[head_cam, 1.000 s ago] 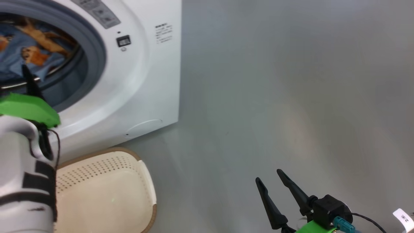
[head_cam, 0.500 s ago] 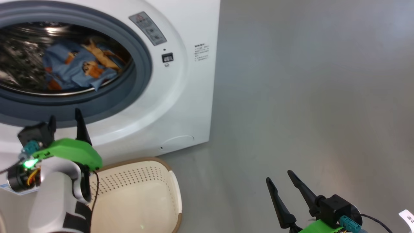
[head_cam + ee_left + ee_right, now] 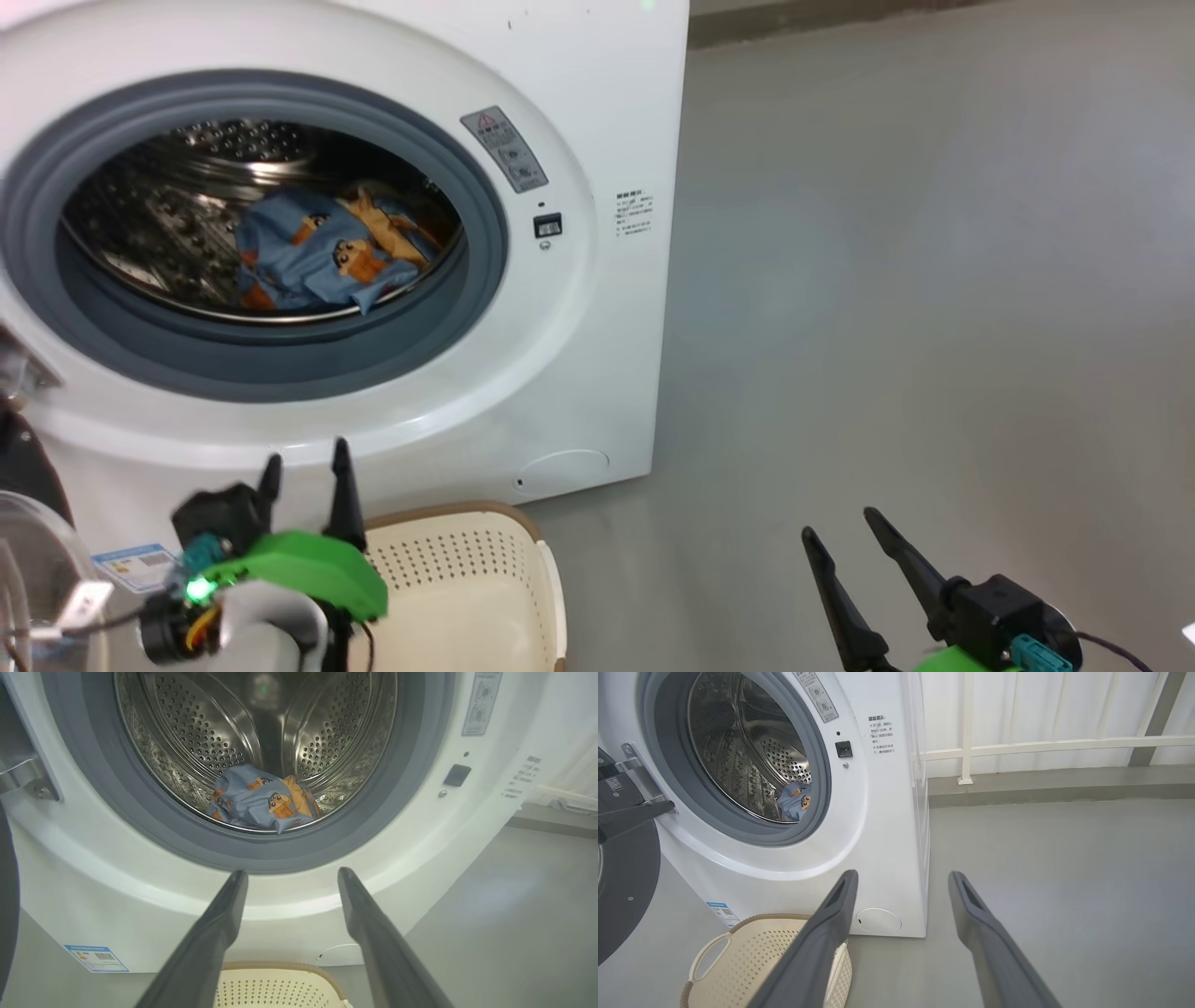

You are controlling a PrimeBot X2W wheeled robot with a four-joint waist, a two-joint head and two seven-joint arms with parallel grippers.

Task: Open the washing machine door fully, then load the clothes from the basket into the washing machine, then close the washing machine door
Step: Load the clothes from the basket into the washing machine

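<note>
Washing machine (image 3: pixel 597 75): white front-loader, directly ahead of the left hand (image 3: pixel 306 457). Washing machine door (image 3: pixel 626 877): black-rimmed, swung wide open, off to that hand's left. Clothes (image 3: pixel 317 257): light blue printed garment at the bottom of the steel drum (image 3: pixel 196 732), beyond the left fingertips. Basket (image 3: pixel 467 579): cream, on the floor (image 3: pixel 934 280) at the machine's foot, just beneath the left hand. Left hand: fingers apart, gripping nothing. Right hand (image 3: pixel 840 525): fingers apart, over the floor, well right of the machine.

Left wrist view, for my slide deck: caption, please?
Open left gripper faces the clothes inside the washing machine, basket below.
</note>
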